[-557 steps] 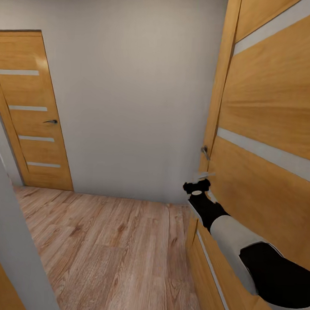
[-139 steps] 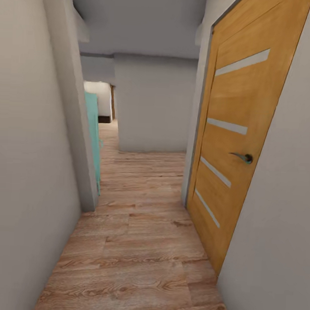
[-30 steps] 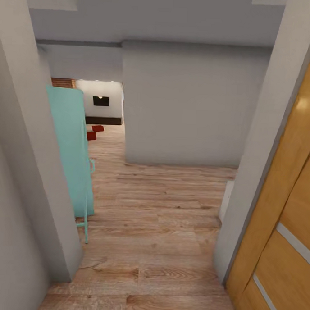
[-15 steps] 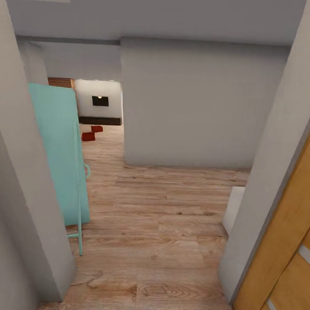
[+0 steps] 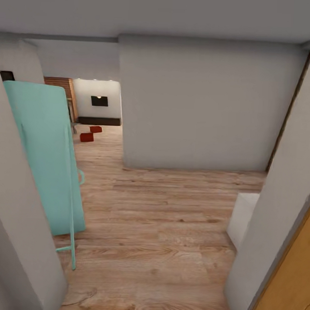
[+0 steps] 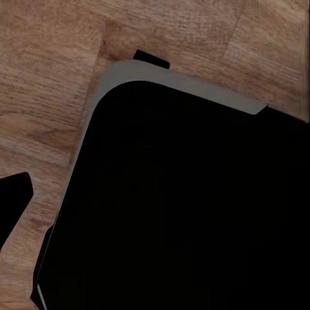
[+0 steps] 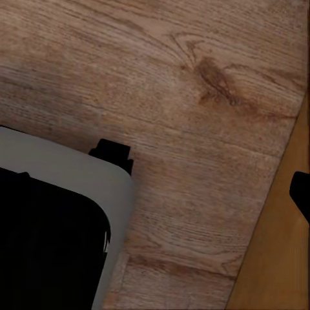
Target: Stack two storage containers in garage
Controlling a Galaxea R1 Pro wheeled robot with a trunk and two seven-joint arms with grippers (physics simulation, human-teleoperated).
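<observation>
Corridor with wood plank floor [image 5: 161, 218]. Two red storage containers [image 5: 86, 137] sit far ahead, beyond a teal panel [image 5: 46, 159]. Gripper states cannot be determined.

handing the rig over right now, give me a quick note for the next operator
Grippers: neither one's state can be told from the wrist views, which look down at the robot's base and the wood plank floor.
Containers: both storage containers sit on the floor far ahead through the opening, side by side but apart, past the teal panel.
Done: nothing moved yet.
Left: drive down the hallway, pick up each container, carry both to the garage, set one down and stack the other on it.
</observation>
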